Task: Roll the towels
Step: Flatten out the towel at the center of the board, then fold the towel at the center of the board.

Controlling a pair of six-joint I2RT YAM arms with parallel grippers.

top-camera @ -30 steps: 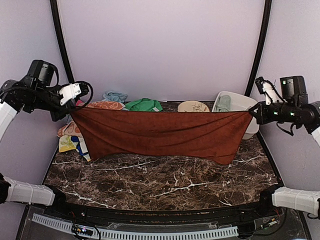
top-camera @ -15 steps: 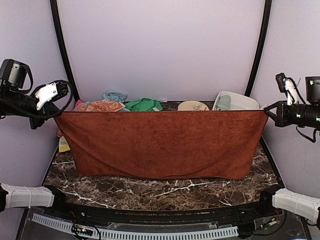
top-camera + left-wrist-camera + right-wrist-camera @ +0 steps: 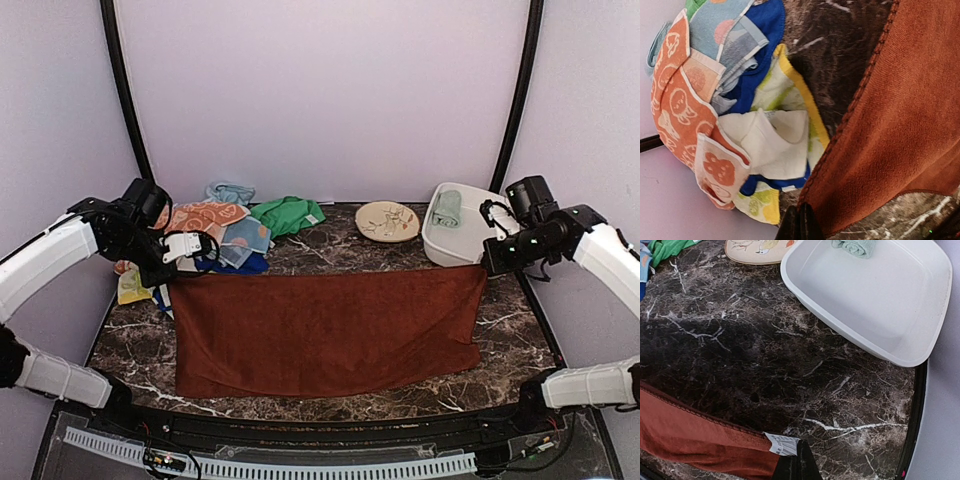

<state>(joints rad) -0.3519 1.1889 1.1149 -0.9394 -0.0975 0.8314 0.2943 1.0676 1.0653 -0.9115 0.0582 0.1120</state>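
Maroon towel (image 3: 325,325) held up above the surface (image 3: 330,252). Left tool (image 3: 800,223) and right tool (image 3: 797,463) each clamped on a far corner. Spreading step. Next, likely: lay flat, release, regrip one end, roll evenly.

The top external view looks from above and behind the arm bases toward the far wall, wide enough to take in the whole marble table (image 3: 330,245). The left wrist view hangs close over the table's left side, looking down past the left gripper (image 3: 800,225) at the brown towel (image 3: 900,125) and a heap of patterned cloths (image 3: 715,100). The right wrist view, equally close, looks down past the right gripper (image 3: 797,462) toward the far right, at a white tub (image 3: 880,305). Both wrist views share that towel, at opposite corners.
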